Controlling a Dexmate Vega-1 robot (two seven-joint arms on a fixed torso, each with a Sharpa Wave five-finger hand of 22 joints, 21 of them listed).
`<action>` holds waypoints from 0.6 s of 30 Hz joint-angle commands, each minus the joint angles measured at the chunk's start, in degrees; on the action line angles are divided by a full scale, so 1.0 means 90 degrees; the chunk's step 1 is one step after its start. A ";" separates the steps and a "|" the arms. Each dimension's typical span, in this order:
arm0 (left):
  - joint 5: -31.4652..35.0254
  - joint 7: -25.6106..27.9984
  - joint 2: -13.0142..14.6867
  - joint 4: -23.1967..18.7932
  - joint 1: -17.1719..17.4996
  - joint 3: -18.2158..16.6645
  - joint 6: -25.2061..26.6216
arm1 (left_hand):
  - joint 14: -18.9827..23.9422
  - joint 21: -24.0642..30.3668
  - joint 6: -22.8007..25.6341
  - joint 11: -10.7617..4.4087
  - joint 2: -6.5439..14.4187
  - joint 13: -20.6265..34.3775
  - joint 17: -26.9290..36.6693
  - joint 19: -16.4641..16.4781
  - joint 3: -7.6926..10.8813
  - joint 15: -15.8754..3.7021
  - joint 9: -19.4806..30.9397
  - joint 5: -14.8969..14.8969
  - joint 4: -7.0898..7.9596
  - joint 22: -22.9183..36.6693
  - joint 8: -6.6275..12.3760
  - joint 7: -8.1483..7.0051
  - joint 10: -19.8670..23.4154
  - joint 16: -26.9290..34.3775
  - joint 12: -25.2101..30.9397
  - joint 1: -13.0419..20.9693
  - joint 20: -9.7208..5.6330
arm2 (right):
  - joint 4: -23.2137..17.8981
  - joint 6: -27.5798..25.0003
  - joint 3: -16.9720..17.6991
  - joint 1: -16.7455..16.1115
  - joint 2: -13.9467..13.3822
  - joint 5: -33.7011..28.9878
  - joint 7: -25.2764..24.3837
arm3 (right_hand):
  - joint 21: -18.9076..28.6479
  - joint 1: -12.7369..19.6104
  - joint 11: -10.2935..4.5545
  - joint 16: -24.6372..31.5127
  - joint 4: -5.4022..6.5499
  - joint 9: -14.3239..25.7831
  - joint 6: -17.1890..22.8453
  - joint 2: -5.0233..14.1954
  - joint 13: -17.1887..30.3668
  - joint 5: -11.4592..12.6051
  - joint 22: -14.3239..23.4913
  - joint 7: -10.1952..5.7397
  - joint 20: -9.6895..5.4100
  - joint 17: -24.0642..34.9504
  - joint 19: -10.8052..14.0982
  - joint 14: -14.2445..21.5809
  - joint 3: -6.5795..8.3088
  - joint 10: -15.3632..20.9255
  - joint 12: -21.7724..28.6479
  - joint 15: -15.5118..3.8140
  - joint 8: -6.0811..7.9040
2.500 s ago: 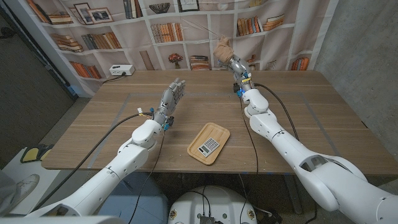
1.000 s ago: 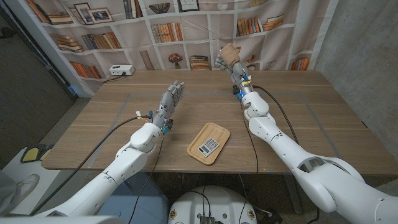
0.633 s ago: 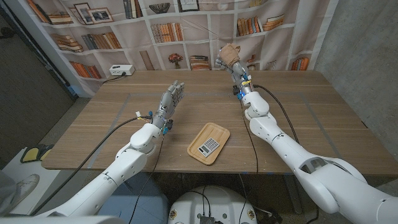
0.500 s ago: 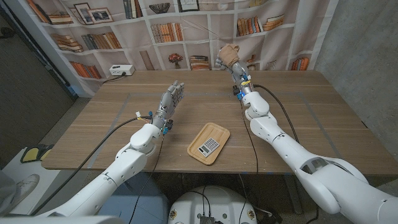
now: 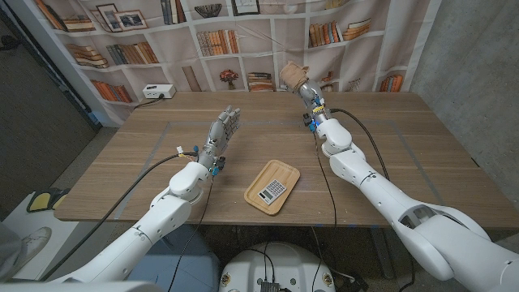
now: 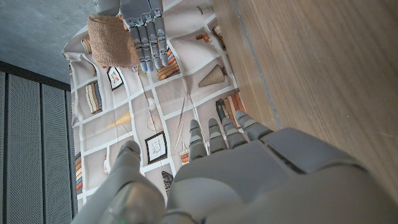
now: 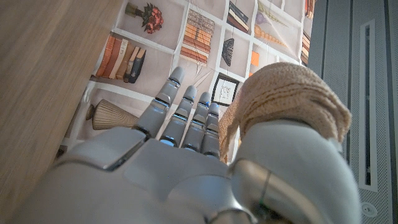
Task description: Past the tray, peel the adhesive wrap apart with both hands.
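A backdrop printed with bookshelves (image 5: 243,36) hangs behind a wooden worktop (image 5: 162,154) whose far side carries a white box with a cable (image 5: 158,91) near its left corner. On the near middle of the worktop lies a shallow wooden tray (image 5: 258,180), and in it sits a calculator (image 5: 273,190).

The right hand (image 5: 298,81) is raised above the far edge of the worktop, well beyond the tray, and holds the tan adhesive wrap (image 5: 292,75) bunched against its palm and thumb. In the right wrist view the wrap (image 7: 287,99) sits as a crumpled woven wad just beside the thumb while the fingers (image 7: 186,118) reach out straight next to it. The left wrist view shows the same wad (image 6: 111,41) against the right hand (image 6: 140,25), in front of the printed shelves.

The left hand (image 5: 223,130) stands above the worktop left of the tray, fingers extended and loosely apart, holding nothing; its fingers (image 6: 214,134) point toward the backdrop in its own wrist view. It is well apart from the wrap and from the right hand.
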 commanded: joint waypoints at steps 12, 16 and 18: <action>-0.0061 -0.0204 -0.0021 0.0157 -0.0133 0.0041 -0.0021 | 0.0016 0.0013 0.0065 0.0014 -0.0001 0.0034 0.0011 -0.0004 0.0028 0.0031 0.0014 0.0028 -0.0009 0.0010 -0.0019 -0.0018 0.0054 -0.0005 -0.0002 -0.0007 0.0038 | -0.0505 -0.0551 -0.0439 0.0134 -0.0645 -0.1003 -0.0268 | -0.0383 -0.0073 0.0534 -0.0078 -0.0061 0.0001 -0.1144 -0.0069 -0.0032 0.0119 -0.0035 0.0272 0.0330 -0.0267 -0.0780 -0.1362 -0.0175 -0.1438 -0.0031 0.0207 -0.0011; -0.0066 -0.0223 -0.0029 0.0185 -0.0159 0.0052 -0.0013 | 0.0016 0.0012 0.0065 0.0015 -0.0002 0.0034 0.0011 -0.0006 0.0027 0.0032 0.0014 0.0027 -0.0009 0.0010 -0.0019 -0.0020 0.0054 -0.0005 -0.0002 -0.0008 0.0038 | -0.0422 -0.0531 -0.0459 0.0179 -0.0656 -0.0922 -0.0087 | -0.0414 -0.0089 0.0566 -0.0085 -0.0061 0.0000 -0.1215 -0.0069 -0.0036 0.0122 -0.0041 0.0300 0.0342 -0.0298 -0.0900 -0.1495 -0.0188 -0.1568 -0.0030 0.0268 -0.0005; -0.0065 -0.0228 -0.0036 0.0201 -0.0170 0.0060 -0.0010 | 0.0013 0.0012 0.0063 0.0017 -0.0002 0.0034 0.0011 -0.0007 0.0027 0.0031 0.0014 0.0028 -0.0009 0.0010 -0.0020 -0.0015 0.0056 -0.0006 -0.0001 -0.0008 0.0042 | -0.0396 -0.0516 -0.0456 0.0184 -0.0648 -0.0897 -0.0062 | -0.0430 -0.0101 0.0573 -0.0096 -0.0058 -0.0001 -0.1272 -0.0066 -0.0038 0.0124 -0.0045 0.0310 0.0357 -0.0316 -0.0971 -0.1588 -0.0194 -0.1611 -0.0020 0.0308 -0.0009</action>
